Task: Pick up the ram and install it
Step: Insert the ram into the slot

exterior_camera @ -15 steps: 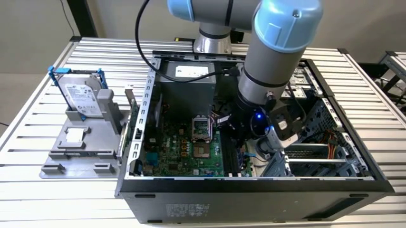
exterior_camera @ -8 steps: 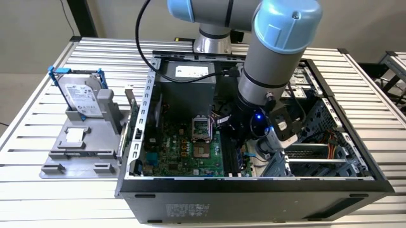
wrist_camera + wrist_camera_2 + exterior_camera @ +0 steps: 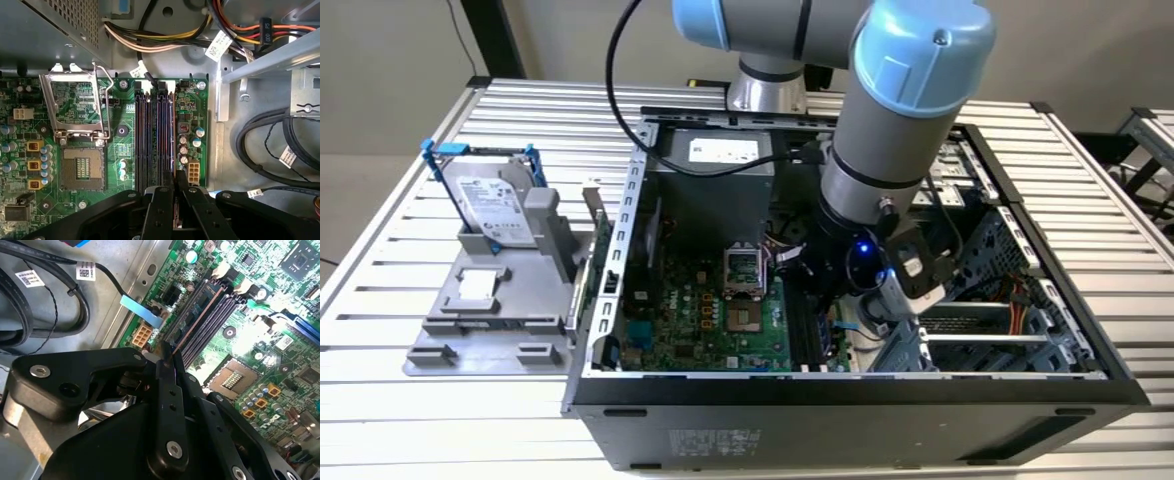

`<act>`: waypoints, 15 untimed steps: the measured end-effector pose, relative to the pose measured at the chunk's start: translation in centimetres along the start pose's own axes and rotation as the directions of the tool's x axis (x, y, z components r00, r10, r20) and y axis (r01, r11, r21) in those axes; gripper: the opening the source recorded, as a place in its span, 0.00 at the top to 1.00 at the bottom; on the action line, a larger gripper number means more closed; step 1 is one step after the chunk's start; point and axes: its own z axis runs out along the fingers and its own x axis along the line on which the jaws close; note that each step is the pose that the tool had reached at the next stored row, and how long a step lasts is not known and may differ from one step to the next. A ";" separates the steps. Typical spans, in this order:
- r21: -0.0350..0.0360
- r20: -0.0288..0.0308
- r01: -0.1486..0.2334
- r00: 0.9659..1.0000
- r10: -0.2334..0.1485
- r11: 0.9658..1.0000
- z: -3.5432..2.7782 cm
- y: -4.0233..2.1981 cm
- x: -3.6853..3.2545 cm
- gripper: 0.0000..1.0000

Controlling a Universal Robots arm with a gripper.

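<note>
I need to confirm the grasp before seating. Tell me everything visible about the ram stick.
The ram shows edge-on in both wrist views as a long, thin, dark board with a reddish-brown top edge. It is clamped near its middle between the black fingers of the gripper. It lies lengthwise over the memory slots on the green motherboard; whether it is seated cannot be told.

Open computer case (image 3: 854,385), green motherboard (image 3: 700,320), hard drive (image 3: 494,205) on grey stand (image 3: 487,310).

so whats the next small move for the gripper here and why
Probably a short, straight push down. The gripper is shut on the ram, which lies edge-on along one of the memory slots in both wrist views, apparently lined up; whether it is fully seated cannot be told.
</note>
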 end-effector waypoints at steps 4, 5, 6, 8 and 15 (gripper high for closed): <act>0.000 0.000 0.000 1.000 0.000 1.000 0.05 -0.01 0.01 1.00; 0.000 0.000 0.000 1.000 0.000 1.000 0.05 -0.01 0.01 1.00; 0.000 -0.001 0.000 1.000 0.000 1.000 0.06 -0.01 0.01 1.00; 0.000 -0.001 -0.003 1.000 0.003 1.000 0.06 -0.01 0.01 1.00; 0.000 0.000 -0.031 1.000 0.031 1.000 0.05 0.00 0.04 1.00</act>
